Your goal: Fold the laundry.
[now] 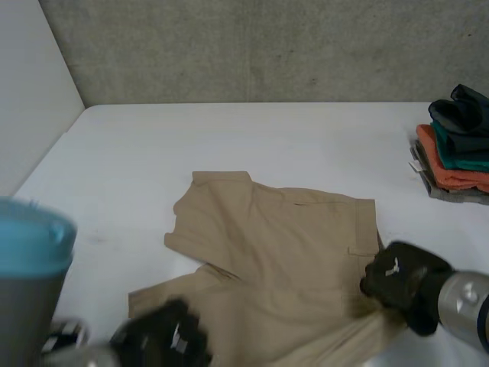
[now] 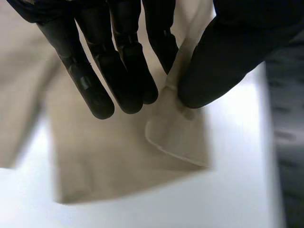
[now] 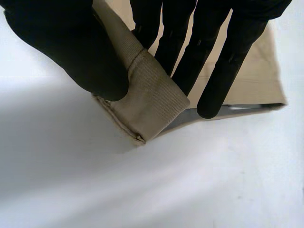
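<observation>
At the front of the white table (image 1: 229,138), the left hand (image 1: 164,340) and right hand (image 1: 401,279) each pinch an edge of the tan cotton shorts (image 1: 283,237). The cloth is probably limp and light, so the thick hems should grip surest.

Shorts (image 1: 283,252) cut off below (clothes stack (image 1: 456,149) apparently at the right).

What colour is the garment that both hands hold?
The garment is plain beige; the head view shows it best.

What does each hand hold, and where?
Both pinch the tan garment: the left hand at a hem corner, the right hand at a folded corner.
</observation>
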{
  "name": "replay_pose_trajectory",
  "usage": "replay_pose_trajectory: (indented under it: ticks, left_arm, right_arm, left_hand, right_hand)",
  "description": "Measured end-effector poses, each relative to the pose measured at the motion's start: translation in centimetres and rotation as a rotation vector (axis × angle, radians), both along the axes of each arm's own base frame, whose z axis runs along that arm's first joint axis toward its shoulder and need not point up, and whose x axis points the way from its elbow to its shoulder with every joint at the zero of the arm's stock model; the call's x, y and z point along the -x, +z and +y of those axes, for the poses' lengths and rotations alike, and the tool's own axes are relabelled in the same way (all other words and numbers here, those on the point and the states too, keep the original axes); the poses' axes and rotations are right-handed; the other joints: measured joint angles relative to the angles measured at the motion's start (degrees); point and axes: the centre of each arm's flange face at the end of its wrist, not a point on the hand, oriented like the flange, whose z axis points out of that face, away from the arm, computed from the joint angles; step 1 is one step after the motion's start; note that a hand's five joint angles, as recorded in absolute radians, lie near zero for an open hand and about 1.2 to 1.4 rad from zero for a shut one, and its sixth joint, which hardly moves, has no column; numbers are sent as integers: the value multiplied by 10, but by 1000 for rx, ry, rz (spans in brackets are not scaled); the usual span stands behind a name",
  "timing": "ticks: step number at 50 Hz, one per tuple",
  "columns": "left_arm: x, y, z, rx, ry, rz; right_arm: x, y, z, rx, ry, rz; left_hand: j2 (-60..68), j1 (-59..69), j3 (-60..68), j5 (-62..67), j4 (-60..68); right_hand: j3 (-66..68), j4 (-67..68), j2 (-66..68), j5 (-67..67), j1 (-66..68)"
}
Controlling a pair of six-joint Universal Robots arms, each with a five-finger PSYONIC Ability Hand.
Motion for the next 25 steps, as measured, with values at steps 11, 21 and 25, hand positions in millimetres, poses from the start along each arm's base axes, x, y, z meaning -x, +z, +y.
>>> replay_pose_trajectory:
  ticks: [11, 21, 25]
  left_arm:
    - [86, 7, -162, 482, 176, 291]
    - [115, -23, -258, 689, 285, 386]
    - [122, -35, -279, 746, 288, 434]
  right_arm:
    - [-17, -8, -98, 124, -277, -346]
    - [-31, -27, -167, 391, -348, -448]
    - [-38, -41, -192, 472, -356, -464]
  left_hand:
    - [0, 0, 0, 1, 0]
    - [0, 0, 0, 1, 0]
    - [-92, -71, -78, -70, -80]
  right_hand:
    - [0, 0, 0, 3, 0]
    - [0, 0, 0, 3, 0]
    - [-123, -125, -121, -119, -90]
